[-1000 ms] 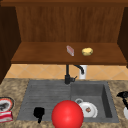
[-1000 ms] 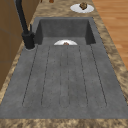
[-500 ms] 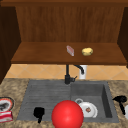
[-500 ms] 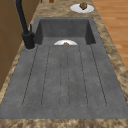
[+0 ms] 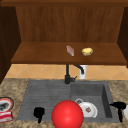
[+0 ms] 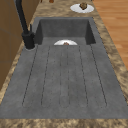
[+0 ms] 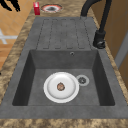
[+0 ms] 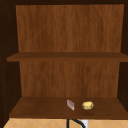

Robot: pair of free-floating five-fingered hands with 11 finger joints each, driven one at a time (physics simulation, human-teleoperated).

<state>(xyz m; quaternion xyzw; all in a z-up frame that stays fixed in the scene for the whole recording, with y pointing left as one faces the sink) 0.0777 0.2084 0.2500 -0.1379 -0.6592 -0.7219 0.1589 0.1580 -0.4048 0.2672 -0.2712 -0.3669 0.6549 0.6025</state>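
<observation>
right hand [image 5: 119, 106] has shifted left toward the sink [image 5: 106, 100] (left hand [image 5: 39, 112] unmoved).

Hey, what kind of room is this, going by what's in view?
Most likely a kitchen, at a sink unit: a dark grey sink with a ribbed draining board, a black tap, a white plate lying in the basin, and a wooden wall shelf above.

Black faucet [image 5: 67, 75], yellow sponge [image 5: 87, 51]
</observation>
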